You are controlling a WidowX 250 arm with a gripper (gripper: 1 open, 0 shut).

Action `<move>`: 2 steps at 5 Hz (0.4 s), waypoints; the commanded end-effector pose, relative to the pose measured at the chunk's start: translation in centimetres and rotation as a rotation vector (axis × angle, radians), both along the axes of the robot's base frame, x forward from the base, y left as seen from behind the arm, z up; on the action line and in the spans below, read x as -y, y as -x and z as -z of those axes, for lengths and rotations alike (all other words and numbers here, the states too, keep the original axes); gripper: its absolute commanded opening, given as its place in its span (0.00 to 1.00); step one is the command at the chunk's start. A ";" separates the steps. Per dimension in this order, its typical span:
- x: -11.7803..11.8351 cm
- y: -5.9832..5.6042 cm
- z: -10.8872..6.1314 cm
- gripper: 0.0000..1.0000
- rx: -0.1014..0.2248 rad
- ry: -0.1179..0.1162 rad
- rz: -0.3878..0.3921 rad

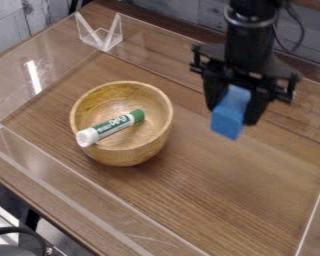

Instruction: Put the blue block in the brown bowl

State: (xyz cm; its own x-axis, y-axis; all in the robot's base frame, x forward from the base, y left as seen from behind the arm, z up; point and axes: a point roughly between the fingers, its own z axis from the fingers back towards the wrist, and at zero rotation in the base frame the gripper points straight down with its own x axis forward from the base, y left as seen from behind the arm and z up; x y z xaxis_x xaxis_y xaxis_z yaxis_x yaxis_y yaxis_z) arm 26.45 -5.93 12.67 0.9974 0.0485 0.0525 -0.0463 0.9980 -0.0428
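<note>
The blue block [231, 111] hangs in the air to the right of the brown bowl [123, 123], clear of the wooden table [149, 205]. It is pinched by its upper part between the fingers of the gripper [240, 95], which points straight down and is closed on it, so only the block's lower end shows below the fingertips. That height looks chosen to carry the block over the bowl's thick rim without knocking it. The bowl sits well apart to the left and is not empty: a white-and-green tube [113, 124] leans in it, its white end up over the near-left rim. The block will probably need to come down beside or on that tube.
</note>
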 end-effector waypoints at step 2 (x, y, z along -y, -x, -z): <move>0.1 0.2 -0.8 0.00 0.094 0.002 0.000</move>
